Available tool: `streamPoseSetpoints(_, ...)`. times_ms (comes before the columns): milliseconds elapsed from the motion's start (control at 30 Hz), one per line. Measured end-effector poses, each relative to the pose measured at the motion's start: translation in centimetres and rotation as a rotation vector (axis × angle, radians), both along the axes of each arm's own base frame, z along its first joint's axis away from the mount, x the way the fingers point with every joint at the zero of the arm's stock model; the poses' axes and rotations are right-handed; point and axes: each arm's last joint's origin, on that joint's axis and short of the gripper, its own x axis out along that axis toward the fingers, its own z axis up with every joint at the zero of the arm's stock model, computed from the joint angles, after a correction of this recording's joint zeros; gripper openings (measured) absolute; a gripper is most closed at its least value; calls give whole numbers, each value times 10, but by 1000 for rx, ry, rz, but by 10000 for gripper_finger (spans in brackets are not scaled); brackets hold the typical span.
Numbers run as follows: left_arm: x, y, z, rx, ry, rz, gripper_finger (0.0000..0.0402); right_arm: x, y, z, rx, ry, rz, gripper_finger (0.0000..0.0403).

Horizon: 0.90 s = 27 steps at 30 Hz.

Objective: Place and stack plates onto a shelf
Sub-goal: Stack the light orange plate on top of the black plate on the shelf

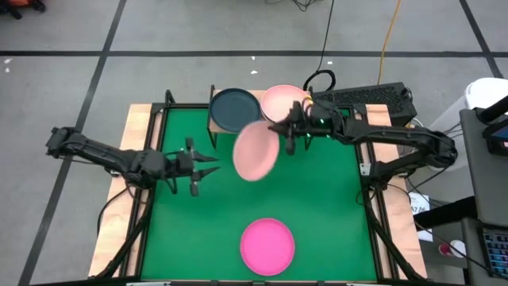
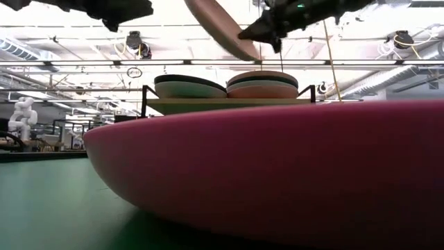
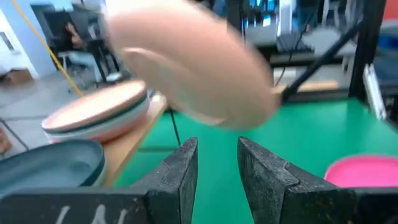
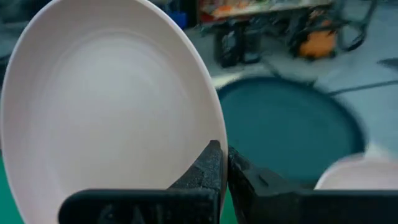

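High view: the right gripper (image 1: 283,129) pinches a pink plate (image 1: 255,151) by its rim, tilted above the mat beside the shelf (image 1: 213,121).

Left wrist view: the left gripper (image 3: 216,163) hovers with fingers parted, empty.

Low view: two stacks (image 2: 190,86) sit on the shelf.

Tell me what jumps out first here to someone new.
The pink plate held tilted in the air by the right gripper, just in front of the shelf. The shelf at the mat's far edge carries two plate stacks, a dark plate topping one and a light pink plate the other. A magenta plate lies alone on the near mat, and the left gripper waits open at mid-left.
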Motion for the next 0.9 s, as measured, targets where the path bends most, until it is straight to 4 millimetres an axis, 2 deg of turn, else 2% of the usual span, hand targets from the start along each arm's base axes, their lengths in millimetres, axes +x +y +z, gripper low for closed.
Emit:
streamPoseSetpoints(233, -8, 2, -6, -8, -23, -2, 120, 27, -46, 15, -14, -103, -113, 0)
streamPoseSetpoints(467, -8, 2, -6, -11, -28, -2, 120, 38, -92, 17, 71, -161, -208, 0)
streamPoseSetpoints(633, -8, 2, -4, -8, -45, 6, 120, 43, -109, 6, 119, -200, -253, 2)
streamPoseSetpoints(900, -8, 2, -4, -8, -43, 11, 120, 50, -133, -24, 178, -170, -308, 5)
